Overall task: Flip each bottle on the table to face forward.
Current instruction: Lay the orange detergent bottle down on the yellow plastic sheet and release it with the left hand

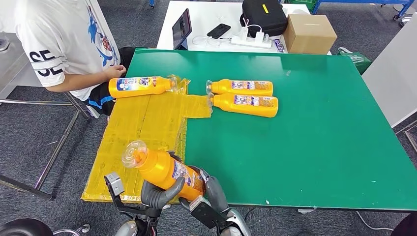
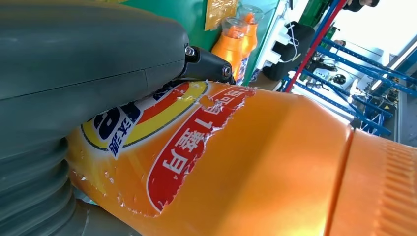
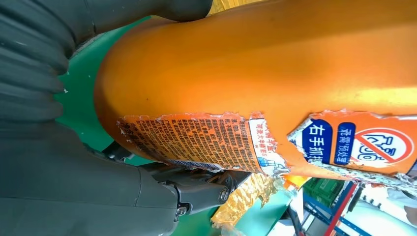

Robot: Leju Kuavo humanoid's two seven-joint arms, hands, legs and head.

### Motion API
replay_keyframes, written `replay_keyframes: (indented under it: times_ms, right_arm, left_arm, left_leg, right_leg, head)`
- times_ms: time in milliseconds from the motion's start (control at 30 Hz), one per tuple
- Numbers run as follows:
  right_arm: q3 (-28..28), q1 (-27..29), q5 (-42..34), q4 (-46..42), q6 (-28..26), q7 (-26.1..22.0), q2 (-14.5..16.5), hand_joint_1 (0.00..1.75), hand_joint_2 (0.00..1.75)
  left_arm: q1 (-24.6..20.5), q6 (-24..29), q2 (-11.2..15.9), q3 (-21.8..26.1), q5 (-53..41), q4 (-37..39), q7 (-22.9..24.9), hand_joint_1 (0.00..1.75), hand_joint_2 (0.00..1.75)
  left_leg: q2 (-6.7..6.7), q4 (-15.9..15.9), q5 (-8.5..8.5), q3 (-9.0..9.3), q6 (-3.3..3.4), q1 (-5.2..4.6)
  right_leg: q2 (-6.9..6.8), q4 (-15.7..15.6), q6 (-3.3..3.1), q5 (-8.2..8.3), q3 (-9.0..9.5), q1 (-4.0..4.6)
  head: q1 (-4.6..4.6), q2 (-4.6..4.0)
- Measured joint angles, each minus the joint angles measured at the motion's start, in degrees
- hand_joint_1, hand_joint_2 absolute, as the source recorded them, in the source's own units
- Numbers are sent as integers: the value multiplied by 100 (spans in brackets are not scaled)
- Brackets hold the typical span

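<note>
Green desk (image 1: 305, 147) carries a yellow mat (image 1: 147, 123) at its left side. Over the mat's near edge, the left robot hand (image 1: 160, 192) and the right robot hand (image 1: 211, 194) both grasp one orange bottle (image 1: 164, 169), lifted and tilted. Beyond the mat lie two bottles (image 1: 243, 97); a third bottle (image 1: 140, 86) lies at the mat's far end

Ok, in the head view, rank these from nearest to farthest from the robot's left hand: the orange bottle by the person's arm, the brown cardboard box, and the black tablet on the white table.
1. The orange bottle by the person's arm, on the yellow mat ahead of the left hand.
2. The black tablet, on the white table beyond.
3. The brown cardboard box, far right on that table.
</note>
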Motion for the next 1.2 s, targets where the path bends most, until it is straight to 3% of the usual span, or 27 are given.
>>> replay_keyframes:
  times_ms: [367, 400, 433, 500, 533, 567, 700, 867, 1000, 1200]
  right_arm:
    - [5, -2, 1, 22, 1, -1, 0, 175, 175]
    - [5, -2, 1, 24, 1, -1, 0, 154, 175]
    - [6, -2, 0, 26, 1, 0, 0, 110, 175]
    - [7, 0, -1, 30, -11, 1, 0, 23, 87]
    - [7, 4, -3, 31, -34, 8, 0, 0, 44]
    - [6, 12, -20, 27, -56, 23, 0, 0, 0]
    - [-16, 119, -328, -270, 195, 84, -23, 0, 0]
    - [-172, 326, -440, -1254, 726, 175, -196, 0, 0]
    - [-307, 444, -696, -2117, 461, -83, -239, 0, 0]
    - [-450, 459, -804, -2599, 427, -126, -234, 0, 0]
  left_arm:
    - [14, 0, 0, 2, -1, 0, 0, 175, 175]
    - [16, 0, 0, 3, -1, 0, 0, 175, 175]
    - [17, 0, 0, 3, -4, 0, -1, 175, 175]
    - [16, 41, 1, 2, -66, -1, -18, 175, 175]
    - [14, 82, 2, 1, -124, -4, -34, 175, 175]
    - [13, 142, 2, -1, -200, -10, -52, 175, 175]
    - [0, 402, 4, 7, -445, -91, -99, 175, 175]
    - [-205, 865, 22, 198, -829, -227, -212, 175, 175]
    - [-584, 1426, 85, 555, -1080, -221, -298, 175, 175]
    - [-1231, 1643, 185, 1091, -1083, -99, -307, 175, 175]
  left_leg:
    - [0, 0, 0, 0, 0, 0]
    - [0, 0, 0, 0, 0, 0]
    - [0, 0, 0, 0, 0, 0]
    - [0, 0, 0, 0, 0, 0]
    - [0, 0, 0, 0, 0, 0]
    - [0, 0, 0, 0, 0, 0]
    - [0, 0, 0, -2, 0, 0]
    - [-3, 0, 1, -3, 0, 0]
    - [2, 0, 7, -2, -5, 1]
    - [3, 0, 11, -2, -9, 4]
  right_leg:
    - [0, 0, 0, 0, -1, 0]
    - [0, 0, 0, 0, -1, 0]
    - [0, 0, 0, 0, -1, 0]
    - [0, 0, 0, 0, 0, 0]
    - [0, 0, 0, 0, 0, 0]
    - [0, 0, 0, 0, 0, 0]
    - [0, 0, 0, 0, -2, 0]
    - [-1, 0, 1, 1, 0, 0]
    - [-1, 1, -1, 4, -4, 1]
    - [0, 3, -1, 5, -1, 3]
  head:
    - [0, 0]
    - [0, 0]
    - [0, 0]
    - [0, 0]
    - [0, 0]
    - [0, 0]
    - [0, 0]
    - [2, 0]
    - [1, 0]
    - [1, 0]
